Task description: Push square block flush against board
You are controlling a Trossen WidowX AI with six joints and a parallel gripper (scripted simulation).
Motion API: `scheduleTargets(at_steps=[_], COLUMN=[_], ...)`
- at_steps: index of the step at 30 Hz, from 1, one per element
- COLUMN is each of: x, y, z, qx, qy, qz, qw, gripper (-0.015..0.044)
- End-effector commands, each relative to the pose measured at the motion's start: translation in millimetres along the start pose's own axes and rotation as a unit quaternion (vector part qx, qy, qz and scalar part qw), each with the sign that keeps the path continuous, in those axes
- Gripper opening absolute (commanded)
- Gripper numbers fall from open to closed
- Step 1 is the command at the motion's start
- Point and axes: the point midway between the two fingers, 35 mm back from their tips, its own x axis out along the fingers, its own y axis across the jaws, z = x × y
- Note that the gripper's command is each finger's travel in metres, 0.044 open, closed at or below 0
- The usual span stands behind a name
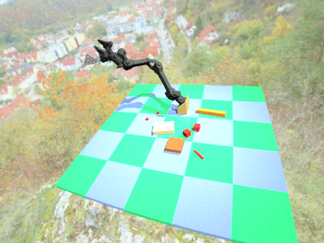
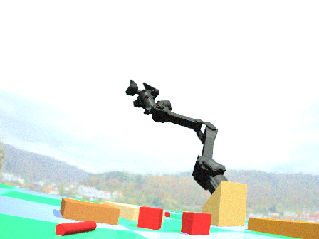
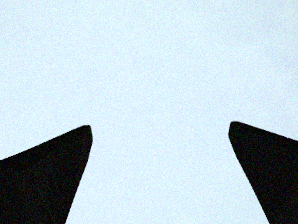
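The square block [image 1: 175, 145] [image 2: 89, 211] is orange and lies flat. The board [image 1: 163, 128] [image 2: 129, 210] is cream, longer than wide, and lies flat behind the block in the top view. A narrow gap shows between them there, and the block sits farther right than the board. In the exterior view the block partly hides the board. My gripper [image 1: 97, 43] [image 2: 137, 82] [image 3: 161, 125] is open and empty, raised high and far from both. Only its two fingers and sky show in the wrist view.
Two red cubes [image 1: 186, 133] [image 1: 197, 127] stand right of the board, one close to the block. A red stick [image 1: 199, 154] [image 2: 75, 227] lies right of the block. A tan wedge [image 1: 184, 105] [image 2: 233, 204] stands by the arm's base, with a yellow bar [image 1: 211, 112] farther right.
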Motion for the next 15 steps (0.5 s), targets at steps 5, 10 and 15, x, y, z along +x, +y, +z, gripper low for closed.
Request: scheduleTargets(at_steps=[5, 10, 15], x=[0.3, 1.1, 1.5], y=[-7.3, -33.1, -52.9], z=[1.5, 5.9, 3.9], qx=[0.006, 0.018, 0.028], qy=[-0.005, -0.020, -0.019], qz=[-0.008, -0.037, -0.060], qw=[1.000, 0.999, 0.998], gripper=[0.0269, 0.0138, 0.0006])
